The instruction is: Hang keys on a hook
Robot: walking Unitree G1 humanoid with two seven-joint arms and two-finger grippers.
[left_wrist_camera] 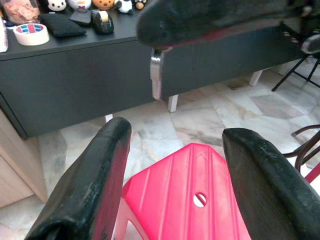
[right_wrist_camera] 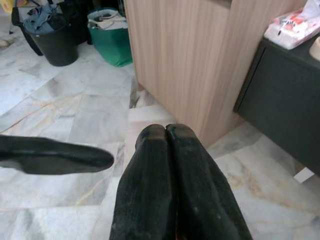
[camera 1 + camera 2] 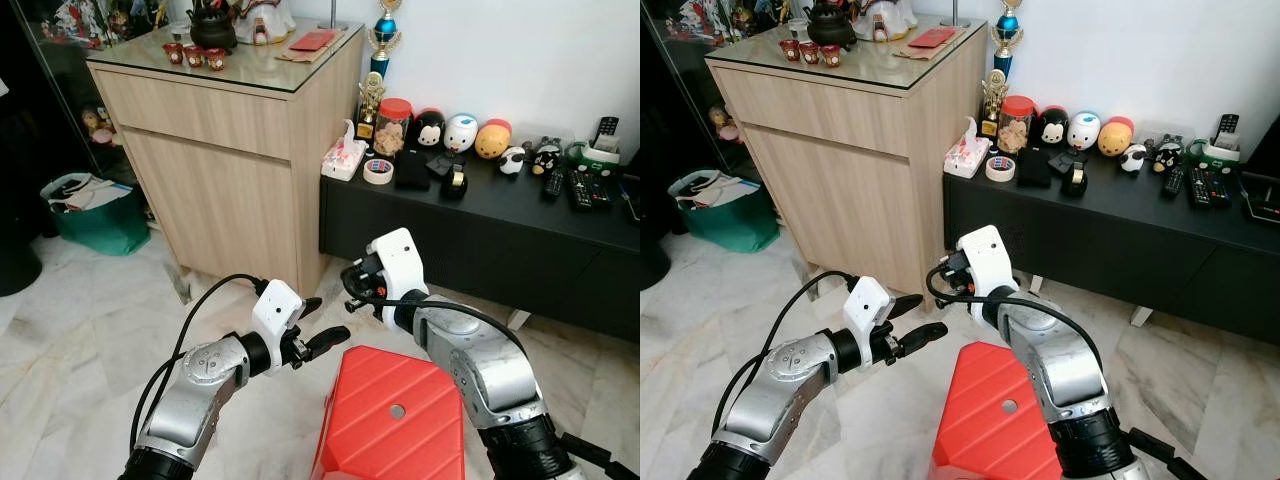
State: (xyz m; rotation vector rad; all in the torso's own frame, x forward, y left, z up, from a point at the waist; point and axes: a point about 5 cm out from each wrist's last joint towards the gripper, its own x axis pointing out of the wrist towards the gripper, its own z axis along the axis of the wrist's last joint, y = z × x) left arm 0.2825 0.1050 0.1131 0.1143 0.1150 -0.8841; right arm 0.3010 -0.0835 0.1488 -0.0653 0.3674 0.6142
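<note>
While both arms sit raised over red stool (image 3: 395,415), I read left gripper (image 3: 318,325) fingers spread apart, nothing between them, pointing toward black low cabinet (image 3: 480,235). Right gripper (image 2: 167,145) fingers pressed together; I see small silver key-like piece (image 1: 156,80) hanging under them in left wrist view, can't confirm it's keys. Wooden cabinet (image 3: 225,150) just ahead, marble floor (image 3: 80,320) below.
</note>
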